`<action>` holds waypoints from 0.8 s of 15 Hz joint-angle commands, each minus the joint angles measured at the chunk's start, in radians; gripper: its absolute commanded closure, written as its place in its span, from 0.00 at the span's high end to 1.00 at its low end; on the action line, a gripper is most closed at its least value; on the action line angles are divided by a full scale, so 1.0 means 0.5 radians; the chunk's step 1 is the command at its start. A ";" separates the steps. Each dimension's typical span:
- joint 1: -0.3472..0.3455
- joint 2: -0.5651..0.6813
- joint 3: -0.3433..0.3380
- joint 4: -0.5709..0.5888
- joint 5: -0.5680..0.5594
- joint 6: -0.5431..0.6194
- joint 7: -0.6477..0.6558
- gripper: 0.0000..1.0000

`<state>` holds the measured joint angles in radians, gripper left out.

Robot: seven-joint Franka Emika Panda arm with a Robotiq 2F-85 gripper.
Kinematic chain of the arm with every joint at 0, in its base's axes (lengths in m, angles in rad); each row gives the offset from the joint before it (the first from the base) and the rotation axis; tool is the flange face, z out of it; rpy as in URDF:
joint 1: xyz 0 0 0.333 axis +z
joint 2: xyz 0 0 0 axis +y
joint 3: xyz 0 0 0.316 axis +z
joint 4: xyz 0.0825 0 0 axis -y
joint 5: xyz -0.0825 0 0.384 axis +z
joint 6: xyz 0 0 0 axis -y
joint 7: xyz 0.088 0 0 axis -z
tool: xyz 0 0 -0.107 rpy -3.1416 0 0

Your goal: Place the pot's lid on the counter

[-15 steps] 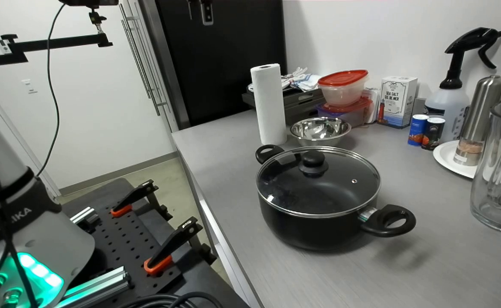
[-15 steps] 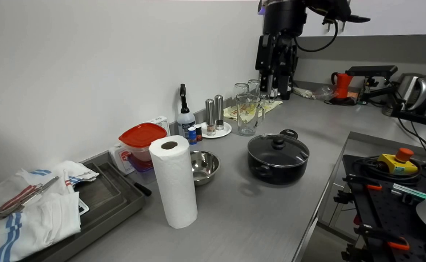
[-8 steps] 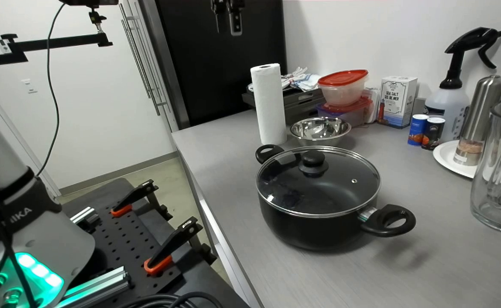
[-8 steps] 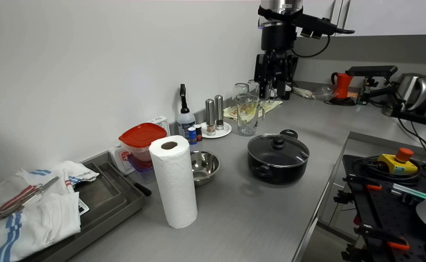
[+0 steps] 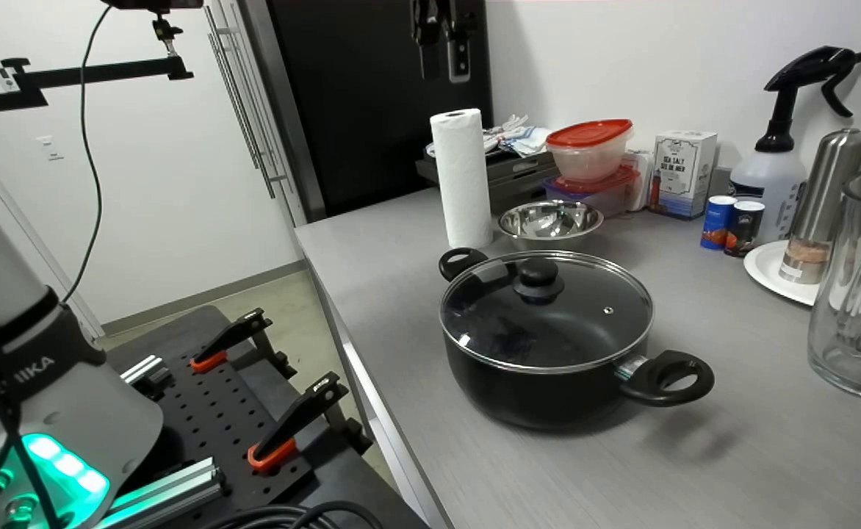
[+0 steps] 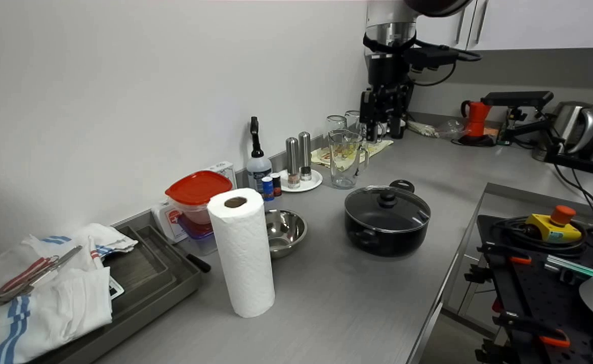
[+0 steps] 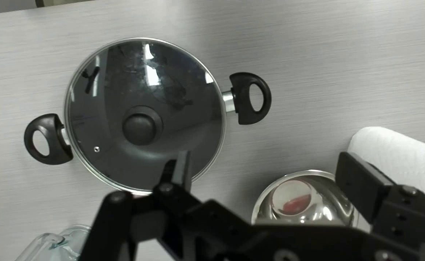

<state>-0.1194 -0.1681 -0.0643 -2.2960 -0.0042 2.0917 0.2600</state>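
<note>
The glass lid sits on the black pot, not yet lifted onto the bench. The jaws hang above, released, spread wide and holding nothing. In the wrist view the knob lies left of their gap, so a straight descent could land one jaw on the lid or the other against the steel bowl at right; a shallow pinch on that rounded knob might let it slip. Against the earlier frame, the jaws show lower in both exterior views; pot and lid have not moved.
</note>
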 commanded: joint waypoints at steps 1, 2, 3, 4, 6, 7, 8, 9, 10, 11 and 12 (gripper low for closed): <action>-0.043 0.095 -0.062 0.039 -0.055 0.093 -0.051 1.00; -0.055 0.120 -0.079 0.042 -0.058 0.129 -0.056 1.00; -0.066 0.141 -0.096 0.044 -0.058 0.162 -0.057 1.00; -0.075 0.166 -0.112 0.048 -0.056 0.194 -0.066 1.00; -0.093 0.214 -0.140 0.050 -0.051 0.272 -0.082 1.00; -0.100 0.238 -0.155 0.047 -0.051 0.319 -0.098 1.00; -0.104 0.257 -0.167 0.045 -0.041 0.355 -0.128 1.00; -0.110 0.281 -0.179 0.043 -0.042 0.399 -0.143 1.00; -0.116 0.304 -0.191 0.038 -0.040 0.448 -0.169 1.00; -0.119 0.324 -0.202 0.038 -0.027 0.470 -0.203 1.00; -0.125 0.346 -0.212 0.034 -0.026 0.506 -0.225 1.00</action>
<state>-0.1745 -0.0334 -0.1572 -2.2911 -0.0158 2.2971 0.1922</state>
